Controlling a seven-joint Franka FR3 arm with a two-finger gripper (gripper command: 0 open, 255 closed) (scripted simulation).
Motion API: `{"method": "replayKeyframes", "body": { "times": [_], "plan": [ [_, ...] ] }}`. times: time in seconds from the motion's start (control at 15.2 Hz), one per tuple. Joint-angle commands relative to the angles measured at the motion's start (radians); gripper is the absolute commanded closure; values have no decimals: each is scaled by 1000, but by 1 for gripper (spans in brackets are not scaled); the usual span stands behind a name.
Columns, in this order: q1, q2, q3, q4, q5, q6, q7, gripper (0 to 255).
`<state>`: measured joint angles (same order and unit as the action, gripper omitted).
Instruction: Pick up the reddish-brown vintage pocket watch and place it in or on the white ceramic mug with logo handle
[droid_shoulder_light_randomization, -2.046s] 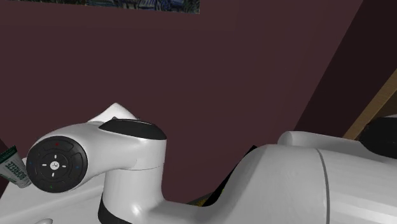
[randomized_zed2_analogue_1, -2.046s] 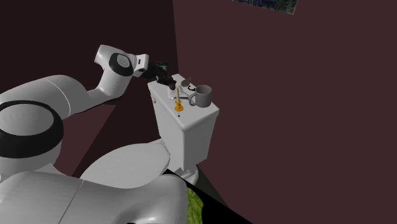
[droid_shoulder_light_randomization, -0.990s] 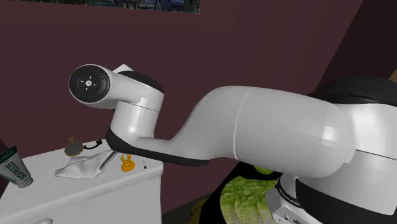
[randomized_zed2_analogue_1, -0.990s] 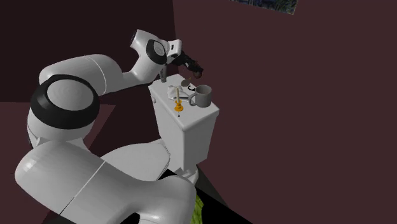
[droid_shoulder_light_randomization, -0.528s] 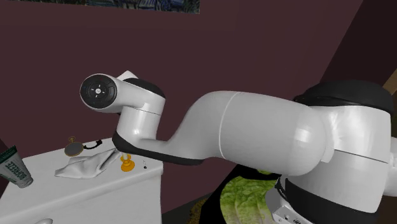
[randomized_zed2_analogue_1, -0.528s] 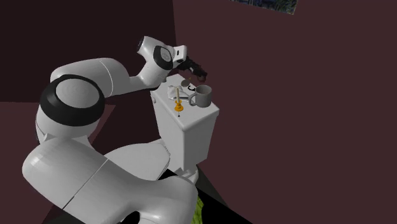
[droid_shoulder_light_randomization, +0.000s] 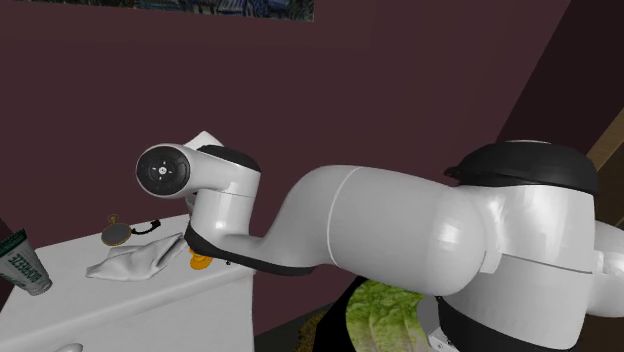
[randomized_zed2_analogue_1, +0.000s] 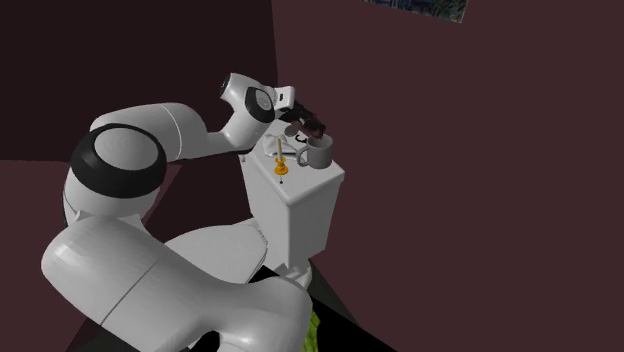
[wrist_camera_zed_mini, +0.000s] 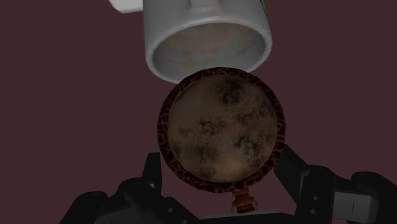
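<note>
The black two-finger gripper (wrist_camera_zed_mini: 220, 162) is clamped on the round pocket watch with a reddish-brown rim and mottled tan face (wrist_camera_zed_mini: 221, 130). Its fingers (wrist_camera_zed_mini: 151, 170) press the case low on either side, and the crown stem points back between them. Just beyond the watch is the white glazed mug (wrist_camera_zed_mini: 254, 22), mouth toward the camera, with the watch covering the near part of its rim. In the second exterior view the gripper (randomized_zed2_analogue_1: 308, 125) hangs just above the mug (randomized_zed2_analogue_1: 316, 153), which stands on the white toilet tank lid (randomized_zed2_analogue_1: 318, 178).

I judge the step in hand to be the placing. The watch's centre should come over the centre of the mouth first. Then the gripper should descend straight and part the fingers only once the case is close to the rim, since a high drop could bounce it onto the lid. The case looks nearly as wide as the mouth, so it may rest on the rim; that serves too. The fingers should stay off the mug's wall.

Some things are hard to tell:
- the height left between watch and rim;
- the handle, which is cut by the frame, and its logo;
- whether the watch has a chain.

In the shoulder view the white arm (droid_shoulder_light_randomization: 380, 230) stands before the far end of the lid (droid_shoulder_light_randomization: 120, 295). Near it are a crumpled white cloth (droid_shoulder_light_randomization: 130, 260), a half-covered orange object (droid_shoulder_light_randomization: 199, 264) and a pale round disc with a dark cord (droid_shoulder_light_randomization: 116, 234).
</note>
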<state>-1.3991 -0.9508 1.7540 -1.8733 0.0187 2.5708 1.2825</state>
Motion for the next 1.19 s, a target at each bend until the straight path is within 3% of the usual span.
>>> {"method": "replayKeyframes", "body": {
  "times": [0.0, 0.59, 0.66, 0.99, 1.12],
  "plan": [
    [-1, -12, 11, -12, 4, 15, 11, 255],
    [-5, -19, 19, -16, 7, 24, 18, 255],
    [-5, -19, 19, -16, 7, 24, 18, 0],
    [-5, -19, 19, -16, 7, 24, 18, 0],
    [64, -5, -20, -33, -1, -17, 23, 0]
  ]
}}
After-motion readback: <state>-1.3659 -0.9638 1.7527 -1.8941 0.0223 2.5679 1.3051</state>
